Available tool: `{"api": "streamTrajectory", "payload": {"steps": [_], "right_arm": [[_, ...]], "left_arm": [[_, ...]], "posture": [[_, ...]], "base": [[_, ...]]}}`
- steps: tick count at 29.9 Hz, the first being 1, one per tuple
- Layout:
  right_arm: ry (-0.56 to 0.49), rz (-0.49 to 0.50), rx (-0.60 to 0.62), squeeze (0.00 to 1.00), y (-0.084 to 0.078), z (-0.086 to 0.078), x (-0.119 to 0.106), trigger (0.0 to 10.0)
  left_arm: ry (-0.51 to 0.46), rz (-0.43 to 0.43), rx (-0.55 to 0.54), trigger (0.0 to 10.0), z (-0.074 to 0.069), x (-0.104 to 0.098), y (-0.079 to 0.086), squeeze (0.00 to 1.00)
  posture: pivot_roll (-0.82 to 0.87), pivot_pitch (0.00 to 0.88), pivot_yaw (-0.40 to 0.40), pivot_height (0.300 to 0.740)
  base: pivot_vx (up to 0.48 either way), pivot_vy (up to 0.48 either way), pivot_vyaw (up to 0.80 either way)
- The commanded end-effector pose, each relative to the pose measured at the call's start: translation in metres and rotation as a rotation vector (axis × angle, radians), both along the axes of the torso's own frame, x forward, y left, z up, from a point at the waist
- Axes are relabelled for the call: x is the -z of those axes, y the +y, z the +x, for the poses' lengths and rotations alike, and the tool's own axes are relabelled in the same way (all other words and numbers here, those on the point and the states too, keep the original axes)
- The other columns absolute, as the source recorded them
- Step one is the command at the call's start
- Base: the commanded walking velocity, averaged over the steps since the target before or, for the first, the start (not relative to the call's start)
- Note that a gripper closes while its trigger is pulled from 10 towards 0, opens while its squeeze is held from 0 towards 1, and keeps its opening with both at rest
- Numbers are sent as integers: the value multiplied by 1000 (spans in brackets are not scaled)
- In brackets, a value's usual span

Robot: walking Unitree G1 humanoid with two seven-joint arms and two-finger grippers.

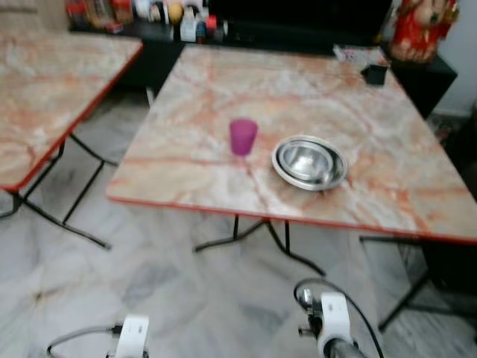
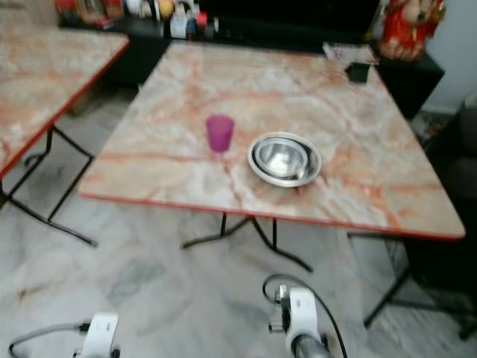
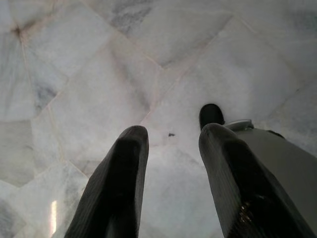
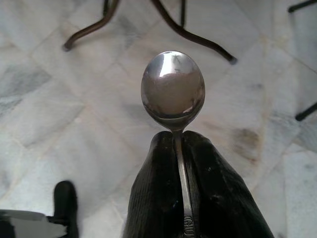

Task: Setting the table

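Note:
A marble-patterned folding table (image 1: pixel 373 119) with a red edge stands in front of me. On it a purple cup (image 1: pixel 243 136) stands upright, just left of a stacked steel bowl (image 1: pixel 309 162). Both arms hang low, below the table's near edge. In the right wrist view my right gripper (image 4: pixel 178 136) is shut on the handle of a metal spoon (image 4: pixel 173 89), whose bowl sticks out past the fingertips over the floor. In the left wrist view my left gripper (image 3: pixel 171 136) is open with nothing between its fingers, pointing down at the marble floor.
A second marble table (image 1: pixel 45 89) stands at the left with a gap of floor between the two. A black cabinet (image 1: pixel 298 33) with bottles and a red figurine (image 1: pixel 421 26) runs along the back. A small black object (image 1: pixel 375 73) sits at the table's far right. Black table legs (image 1: pixel 246 239) spread underneath.

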State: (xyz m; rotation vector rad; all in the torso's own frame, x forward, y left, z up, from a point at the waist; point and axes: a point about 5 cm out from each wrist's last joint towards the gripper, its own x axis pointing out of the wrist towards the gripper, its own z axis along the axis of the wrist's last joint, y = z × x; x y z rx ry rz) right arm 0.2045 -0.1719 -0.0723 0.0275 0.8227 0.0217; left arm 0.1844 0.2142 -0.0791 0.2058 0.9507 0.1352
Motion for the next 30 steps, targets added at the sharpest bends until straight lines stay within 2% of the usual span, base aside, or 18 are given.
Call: {"api": "streamTrajectory", "payload": {"steps": [1, 6, 12, 15, 22, 24, 27, 28, 30], "right_arm": [[12, -12, 51, 0, -12, -7, 2, 10000], [10, -17, 83, 0, -16, -11, 4, 10000], [-78, -11, 99, 0, -18, -3, -3, 10000], [-148, -47, 105, 0, -24, 3, -10, 10000], [-377, -192, -21, 0, -32, 17, -33, 10000], [-412, -237, -75, 0, -33, 16, -37, 10000], [-419, -242, -79, 0, -33, 16, -37, 10000], [-532, -285, -175, 0, -31, 20, -50, 10000], [-686, -325, -306, 0, -23, 21, -68, 10000]], "left_arm": [[16, -22, 14, 10000, -2, 3, -8, 0], [18, -20, 13, 10000, -2, 3, -8, 0], [17, -16, 14, 10000, -2, 2, -6, 0], [21, -14, 16, 10000, -3, 3, -6, 0], [19, -7, 19, 10000, -2, 2, -4, 0], [18, -5, 19, 10000, -2, 2, -4, 0], [18, -5, 19, 10000, -2, 2, -4, 0], [18, -5, 22, 10000, -2, 2, -4, 0], [19, -4, 27, 10000, -1, 2, -4, 0]], "posture": [[-17, 119, -52, 740], [-15, 122, -51, 740], [-26, 131, -44, 740], [-30, 135, -39, 740], [-43, 140, -37, 740], [-50, 140, -36, 740], [-50, 140, -36, 740], [-62, 150, -32, 740], [-65, 151, -33, 740]], "base": [[0, -341, 0], [0, -53, 0], [0, 0, 0], [0, 0, 0], [0, 0, 0], [0, 0, 0], [0, 0, 0], [0, 0, 0], [0, 0, 0]]}}
